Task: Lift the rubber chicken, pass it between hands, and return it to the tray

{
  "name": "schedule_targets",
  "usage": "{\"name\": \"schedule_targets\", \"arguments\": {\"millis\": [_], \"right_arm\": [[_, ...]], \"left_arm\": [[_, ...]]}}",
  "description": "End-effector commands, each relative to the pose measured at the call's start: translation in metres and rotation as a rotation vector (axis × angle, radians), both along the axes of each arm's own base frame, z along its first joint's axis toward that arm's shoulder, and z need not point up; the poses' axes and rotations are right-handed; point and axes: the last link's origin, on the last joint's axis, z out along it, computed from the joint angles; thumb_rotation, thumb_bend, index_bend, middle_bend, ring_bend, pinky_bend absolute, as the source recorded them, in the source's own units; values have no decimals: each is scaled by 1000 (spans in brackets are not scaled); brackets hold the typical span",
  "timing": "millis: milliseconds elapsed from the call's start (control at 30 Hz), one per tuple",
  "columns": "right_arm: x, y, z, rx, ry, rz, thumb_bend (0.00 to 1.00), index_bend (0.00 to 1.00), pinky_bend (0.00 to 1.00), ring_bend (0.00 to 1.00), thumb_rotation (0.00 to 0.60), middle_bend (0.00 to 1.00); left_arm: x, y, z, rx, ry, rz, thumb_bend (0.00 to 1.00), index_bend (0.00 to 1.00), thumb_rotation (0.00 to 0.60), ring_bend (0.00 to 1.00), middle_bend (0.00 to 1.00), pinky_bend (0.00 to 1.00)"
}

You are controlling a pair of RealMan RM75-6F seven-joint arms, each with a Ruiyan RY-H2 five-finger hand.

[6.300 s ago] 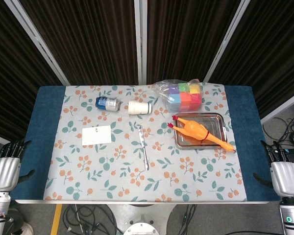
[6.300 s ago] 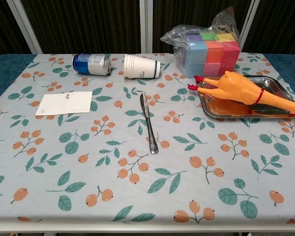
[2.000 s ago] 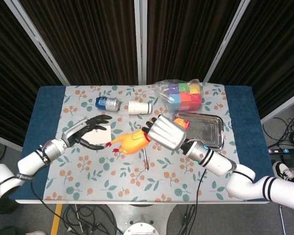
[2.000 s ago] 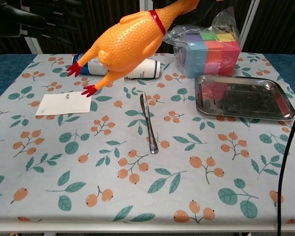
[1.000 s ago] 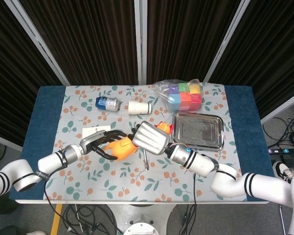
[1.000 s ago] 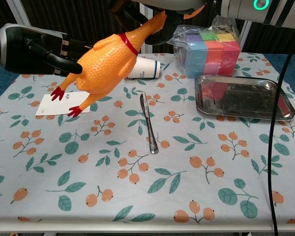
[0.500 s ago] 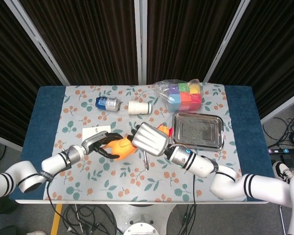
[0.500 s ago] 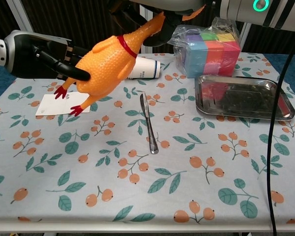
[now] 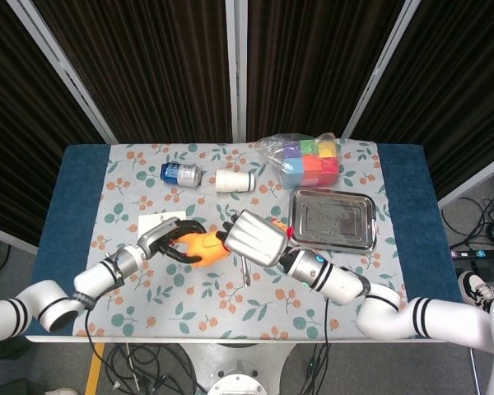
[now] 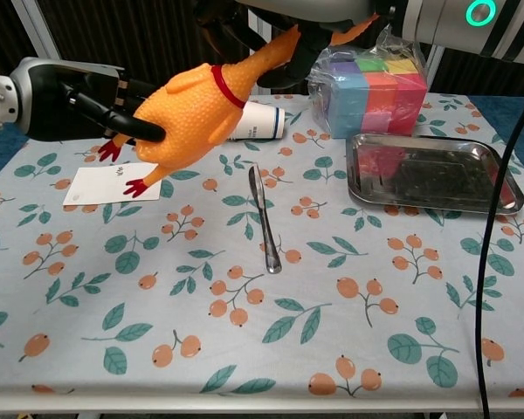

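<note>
The orange rubber chicken (image 10: pixel 189 107) hangs in the air above the table's left half, feet down to the left and neck up to the right. My left hand (image 10: pixel 77 91) grips its body from the left, fingers curled round it; in the head view the left hand (image 9: pixel 170 239) wraps the chicken (image 9: pixel 201 246). My right hand (image 9: pixel 252 237) holds the neck and head end, and its dark fingers (image 10: pixel 244 26) show at the top of the chest view. The metal tray (image 10: pixel 424 177) lies empty at the right, also seen as the tray (image 9: pixel 333 220) from the head.
A knife (image 10: pixel 264 219) lies at the table's middle. A white card (image 10: pixel 112 185) sits under the chicken's feet. A blue can (image 9: pixel 181 174), stacked paper cups (image 9: pixel 235 181) and a bag of coloured blocks (image 10: pixel 375 87) line the far side.
My left hand has closed round the chicken's body. The chicken has shifted slightly left and down, and my right hand has stayed on the neck.
</note>
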Motion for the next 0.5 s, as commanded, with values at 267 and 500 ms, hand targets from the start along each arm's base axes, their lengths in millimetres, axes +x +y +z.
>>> {"name": "schedule_targets", "arguments": {"millis": [267, 500], "right_arm": [[-1, 4, -1, 15, -12, -5, 628, 854, 892, 691, 600, 706], [-2, -1, -1, 2, 3, -2, 628, 856, 892, 691, 600, 707]], "left_arm": [[1, -2, -1, 30, -23, 62, 959, 869, 600, 942, 1000, 961], [-1, -14, 5, -21, -24, -5, 807, 320, 600, 355, 429, 494]]}}
